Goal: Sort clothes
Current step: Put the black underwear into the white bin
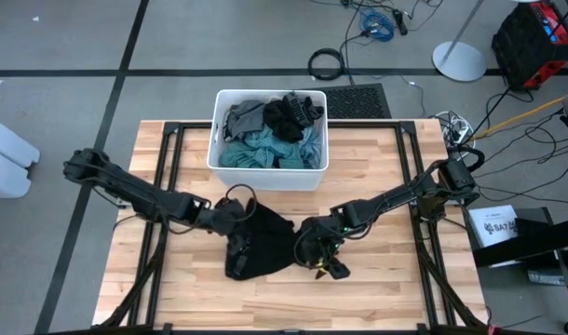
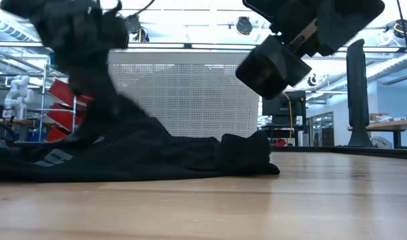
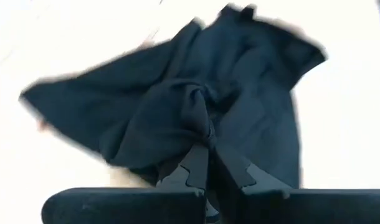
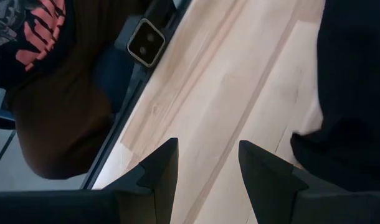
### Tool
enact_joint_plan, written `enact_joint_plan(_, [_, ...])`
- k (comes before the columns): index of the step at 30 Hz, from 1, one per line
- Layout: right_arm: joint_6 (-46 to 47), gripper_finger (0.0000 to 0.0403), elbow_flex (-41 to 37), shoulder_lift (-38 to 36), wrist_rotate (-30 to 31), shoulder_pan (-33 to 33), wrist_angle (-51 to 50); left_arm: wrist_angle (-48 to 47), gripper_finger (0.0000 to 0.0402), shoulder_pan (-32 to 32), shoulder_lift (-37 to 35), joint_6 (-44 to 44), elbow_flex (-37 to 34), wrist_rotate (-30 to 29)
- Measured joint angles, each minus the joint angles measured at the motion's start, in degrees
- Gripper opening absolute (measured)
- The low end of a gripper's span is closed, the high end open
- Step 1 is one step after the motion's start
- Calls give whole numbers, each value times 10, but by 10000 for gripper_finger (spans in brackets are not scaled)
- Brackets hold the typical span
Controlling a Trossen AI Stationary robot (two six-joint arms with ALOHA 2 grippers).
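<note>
Left pincer [image 3: 205, 140] is clamped on one black garment [image 1: 256, 240] lying on the tabletop [image 1: 386, 288]; right pincer [image 4: 205, 163] hovers beside it, fingers apart. One white bin [image 1: 265, 175] holds several more clothes [image 1: 265, 130].

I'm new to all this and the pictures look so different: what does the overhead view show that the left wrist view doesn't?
Only the overhead view shows the white bin full of clothes, the wooden table, and the right tool beside the black garment. Only the left wrist view shows up close the left tool pinching a bunched fold of that fabric. Both share the black garment and the left tool on it.
</note>
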Motion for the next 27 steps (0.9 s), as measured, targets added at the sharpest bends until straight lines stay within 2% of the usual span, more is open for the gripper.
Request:
enact_joint_plan(12, [12, 157, 6, 0, -1, 0, 76, 3, 10, -6, -38, 126, 149, 1])
enact_joint_plan(17, [13, 157, 25, -11, 0, 6, 71, -6, 10, -8, -49, 146, 203, 53])
enact_joint_plan(19, [13, 157, 27, -23, 5, 9, 67, -57, 10, -8, -48, 122, 226, 67])
enact_joint_plan(22, [13, 157, 28, -42, 45, 14, 41, -154, 10, -8, -37, 97, 250, 77])
enact_joint_plan(24, [11, 157, 28, -55, 76, 15, 19, -106, 10, -14, -33, 104, 251, 101])
enact_joint_plan(26, [10, 157, 28, -68, 108, 17, 1, 6, 10, -20, -34, 146, 255, 157])
enact_joint_plan(27, [9, 157, 28, -75, 124, 17, -7, 26, 10, -21, -35, 165, 264, 171])
